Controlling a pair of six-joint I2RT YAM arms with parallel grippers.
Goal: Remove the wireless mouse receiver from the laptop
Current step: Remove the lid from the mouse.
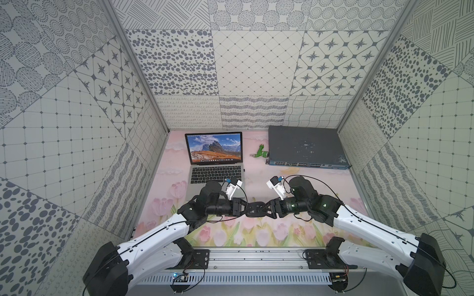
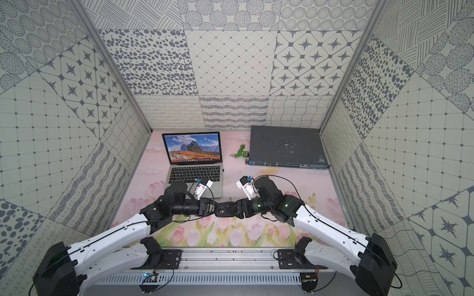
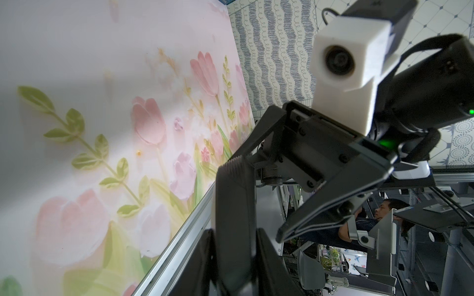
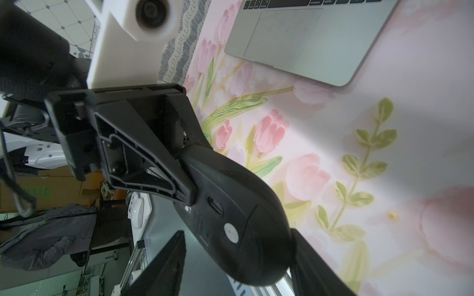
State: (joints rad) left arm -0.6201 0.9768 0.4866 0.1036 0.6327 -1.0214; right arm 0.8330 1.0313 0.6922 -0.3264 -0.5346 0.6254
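While the wireless mouse receiver (image 1: 244,169) sits plugged in at the three o'clock edge of the laptop (image 1: 213,174), we judge the pull not yet begun: our left claw (image 1: 248,208) clamps the mouse (image 4: 230,205), our right claw (image 1: 265,208) stands open around it, at the laptop's five o'clock.

Grey-and-white patterned wall panels (image 1: 256,64) are enclosing the worktop (image 1: 256,176) on three sides, meeting at metal posts (image 1: 135,64) at its far corners. The worktop is showing a pink tulip print under soft, even light. An aluminium rail (image 1: 256,256) is running along the worktop's near edge.
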